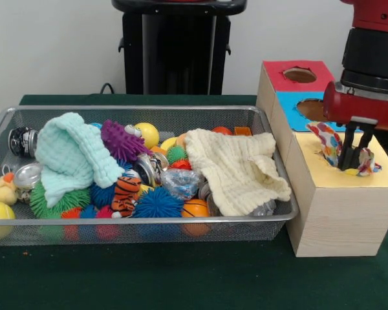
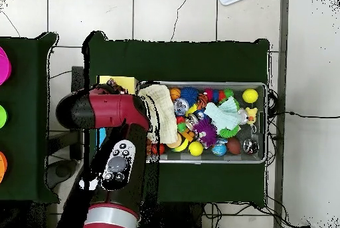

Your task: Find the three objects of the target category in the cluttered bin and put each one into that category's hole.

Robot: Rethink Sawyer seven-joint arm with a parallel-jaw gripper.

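In the front view my gripper [image 1: 357, 158] reaches down into the yellow-faced hole [image 1: 348, 166] of the pale wood box [image 1: 339, 216] on the right. Its two black fingers [image 1: 348, 145] are closed together. A white fabric piece with coloured blotches [image 1: 328, 142] bunches at the hole's left edge, and more of it [image 1: 368, 161] lies to the right of the fingers. The wire mesh bin [image 1: 149, 221] stands left of the box. No other printed fabric shows in it. In the overhead view my arm [image 2: 109, 115] hides the gripper and most of the boxes.
The bin holds a mint-green waffle cloth [image 1: 71, 155], a cream waffle cloth [image 1: 236, 168], spiky balls, a toy tiger [image 1: 125, 194] and several other toys. The blue-faced hole [image 1: 310, 107] and red-faced hole [image 1: 299, 75] lie behind the yellow one.
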